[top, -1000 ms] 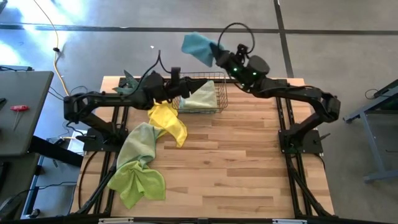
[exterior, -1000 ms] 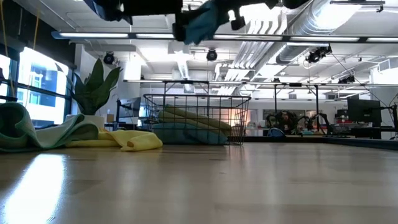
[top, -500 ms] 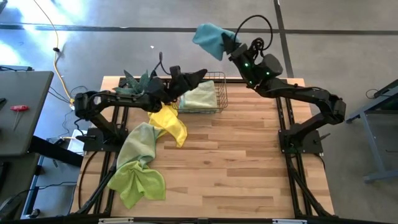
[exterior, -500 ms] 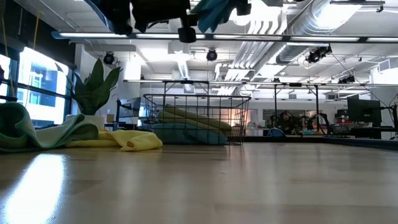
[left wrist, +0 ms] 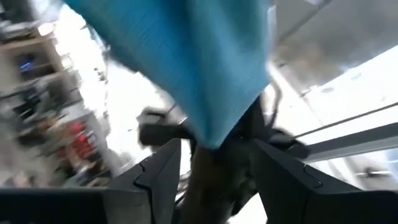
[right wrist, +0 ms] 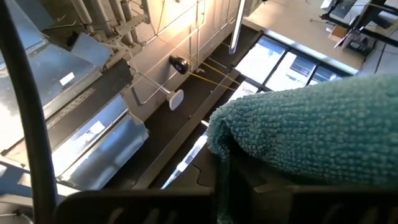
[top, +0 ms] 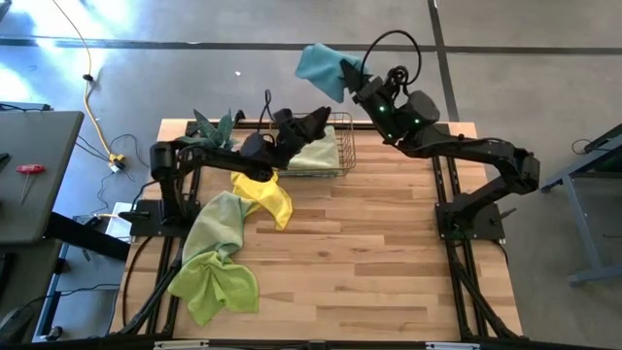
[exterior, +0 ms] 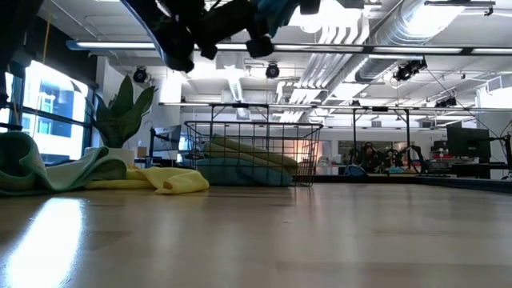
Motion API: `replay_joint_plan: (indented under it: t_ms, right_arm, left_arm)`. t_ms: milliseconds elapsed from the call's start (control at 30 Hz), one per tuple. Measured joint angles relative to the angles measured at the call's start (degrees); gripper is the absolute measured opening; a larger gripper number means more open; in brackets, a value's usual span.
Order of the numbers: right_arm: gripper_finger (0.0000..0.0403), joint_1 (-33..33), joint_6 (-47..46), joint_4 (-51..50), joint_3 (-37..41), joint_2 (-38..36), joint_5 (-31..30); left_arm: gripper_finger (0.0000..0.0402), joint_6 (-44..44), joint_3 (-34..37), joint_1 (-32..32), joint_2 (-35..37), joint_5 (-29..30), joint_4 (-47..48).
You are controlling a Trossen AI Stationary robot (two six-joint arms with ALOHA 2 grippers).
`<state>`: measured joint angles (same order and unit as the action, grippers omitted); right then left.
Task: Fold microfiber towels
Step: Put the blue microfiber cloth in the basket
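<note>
The microfiber towels are spread over several places. A light blue towel point(top: 319, 68) is held high above the far edge of the tabletop point(top: 389, 262), pinched in the right hand point(top: 352, 83), whose fingers are pressed together on the cloth; it hangs loose from that one grip, presumably lifted clear so that it can fall open before being laid flat. In the right wrist view the blue towel's terry surface point(right wrist: 311, 137) fills the space just ahead of the fingers. The left hand point(top: 316, 122) is raised over the wire basket point(top: 340, 156) near the far edge and is pointed up toward the hanging cloth, its fingers spread with nothing between them (in the left wrist view the blue cloth point(left wrist: 186, 62) is seen just beyond the open fingers, apart from them). It is judged that a second corner is meant to be caught there, so that the towel may be stretched between both hands.

A pale sage towel point(top: 316, 151) lies in the basket. A yellow towel point(top: 264, 191) lies crumpled just beside the basket, toward the left edge, and a sage one point(top: 219, 222) and a lime green one point(top: 214, 282) lie unfolded along the left edge. A potted plant point(top: 209, 129) stands at the far left corner.
</note>
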<state>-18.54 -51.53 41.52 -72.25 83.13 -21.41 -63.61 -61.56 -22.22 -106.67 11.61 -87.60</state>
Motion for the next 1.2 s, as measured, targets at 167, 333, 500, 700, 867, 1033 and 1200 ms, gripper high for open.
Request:
replay_joint_plan:
  t_ms: [167, 333, 500, 700, 867, 1033, 1200]
  right_arm:
    - [0.0, 0.68, -0.58, -0.03, 0.0, 0.0, 0.2]
    - [0.0, 0.89, -1.49, 0.13, -0.01, 0.0, 0.17]
    - [0.0, 1.27, -2.45, 0.35, 0.0, 0.0, 0.26]
    - [0.0, 1.83, -2.65, 0.86, 0.0, 0.02, 0.39]
    - [0.0, 3.02, -2.62, 0.94, 0.0, 0.02, 0.37]
    - [0.0, 3.43, -2.49, 1.16, 0.0, 0.02, 0.49]
    - [0.0, 3.62, -2.47, 1.17, 0.0, 0.02, 1.5]
  left_arm:
    - [0.0181, 3.12, -0.67, -0.11, -0.44, 0.66, -1.79]
    - [0.0181, 4.56, -0.63, -0.25, -0.42, 0.43, -1.84]
    - [0.0181, 10.5, -0.63, 0.14, -0.42, 1.12, -1.92]
    - [0.0181, 11.47, -0.63, -0.37, -0.42, 1.64, -1.85]
    - [0.0181, 14.26, -0.63, -0.55, -0.42, 2.27, -1.9]
    - [0.0181, 13.26, -1.17, -0.74, -0.42, 0.99, -1.92]
    - [0.0181, 13.91, -5.15, -1.11, -0.37, -6.96, -1.96]
